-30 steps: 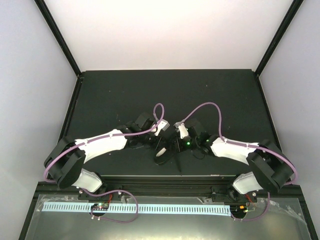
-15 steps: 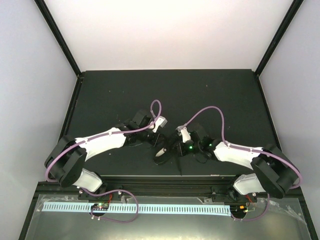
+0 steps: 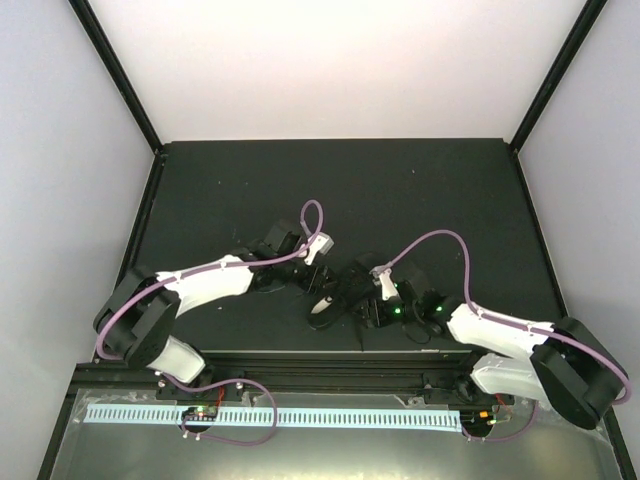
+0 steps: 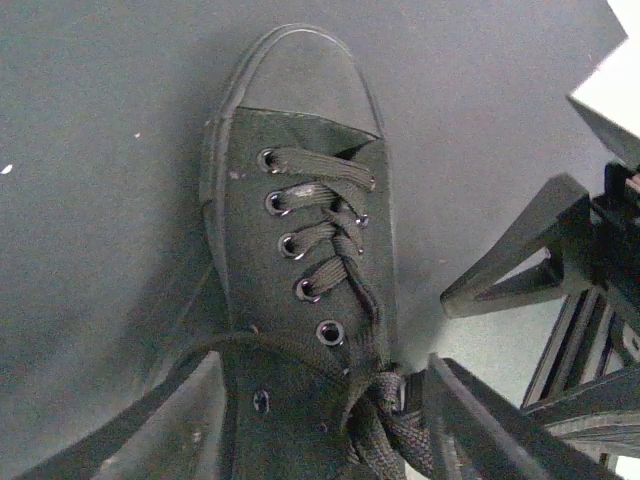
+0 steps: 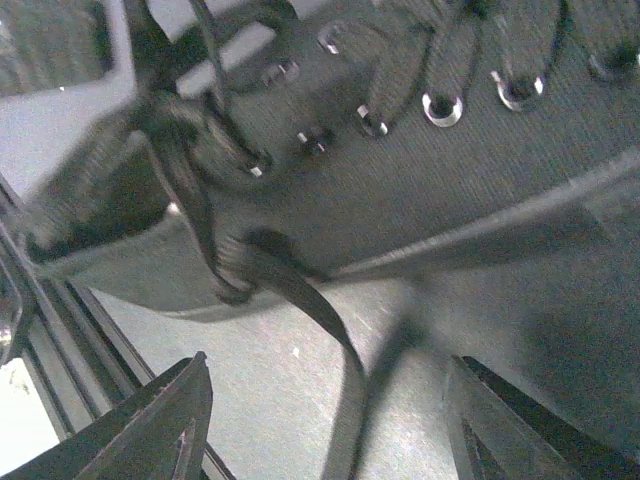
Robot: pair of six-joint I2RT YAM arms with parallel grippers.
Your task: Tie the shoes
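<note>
i see the shoe (image 4: 300,280) black all over, its canvas weave showing, with the toe cap (image 4: 300,75) the same black but smoother. the laces (image 4: 322,190) are black too, and the eyelets (image 4: 329,332) are shiny silver. the counter (image 3: 250,180) is dark charcoal with a few pale specks. the left arm (image 3: 205,282) and right arm (image 3: 495,325) are white with black joints, a purple cable (image 3: 440,238) looping over each. a green light (image 3: 397,310) glows on the right wrist. the walls (image 3: 330,70) are pale grey-lilac.
</note>
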